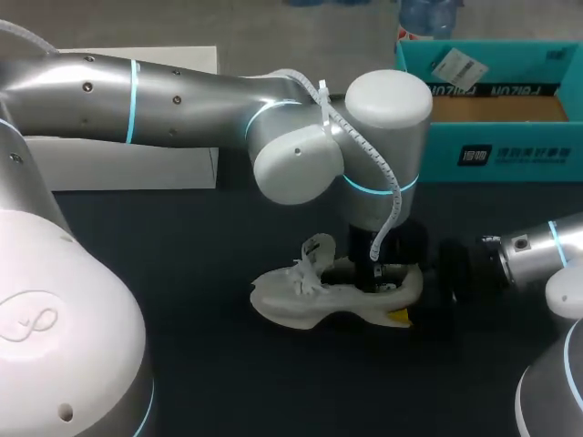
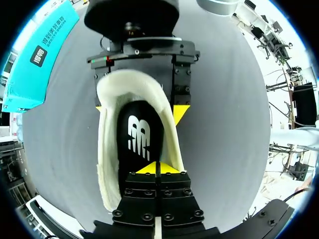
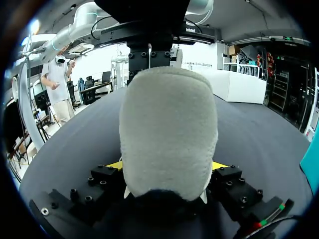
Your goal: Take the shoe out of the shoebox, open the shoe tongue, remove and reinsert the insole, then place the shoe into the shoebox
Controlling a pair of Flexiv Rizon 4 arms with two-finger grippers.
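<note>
One white shoe with a fleecy heel lies just below the frame's centre on the dark table. One teal cardboard shoebox stands upper right and one flat white box upper left. The left arm hides the shoe's mouth. The right gripper fingers clamp the heel. The left gripper fingers, pressed together, are above the black insole.
</note>
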